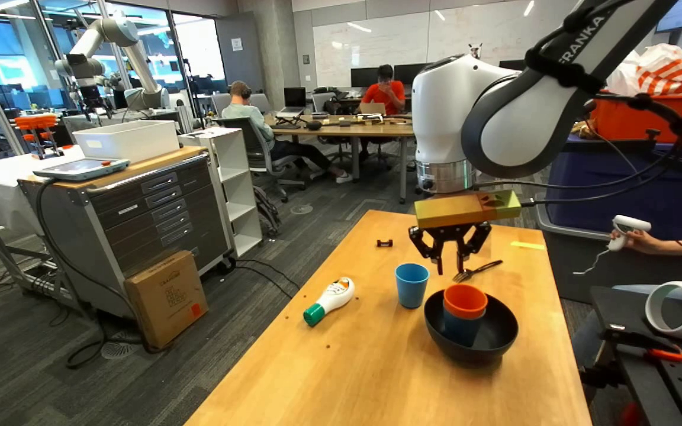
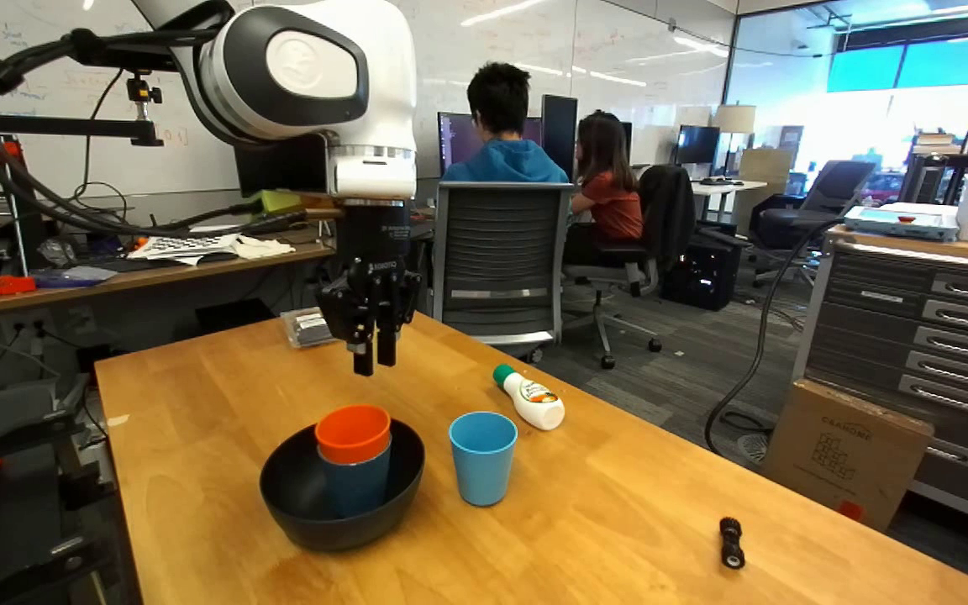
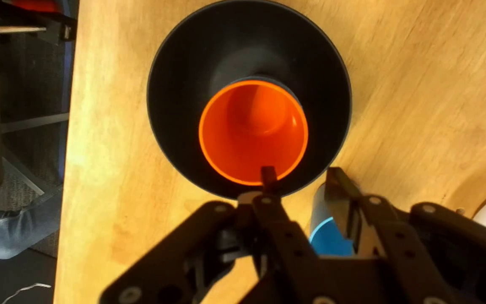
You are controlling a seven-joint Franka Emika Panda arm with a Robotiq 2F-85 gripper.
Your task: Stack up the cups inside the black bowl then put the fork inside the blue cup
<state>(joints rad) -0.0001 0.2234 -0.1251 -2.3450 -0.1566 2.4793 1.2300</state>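
The white and dark-grey jointed robot arm is suspended from the upper right in an exterior view, its grey link lettered FRANKA slanted down toward the rounded white wrist housing. Beneath the housing, a silver cylindrical metal collar is set upright; under this, a yellow-green box-shaped mount is fixed crosswise. The black two-fingered gripper is pointed straight down in both exterior views, its linkages bowed outward. Its slender black fingers are parted, and a gap is shown between them; in the wrist view they are seen projecting from the lower edge.
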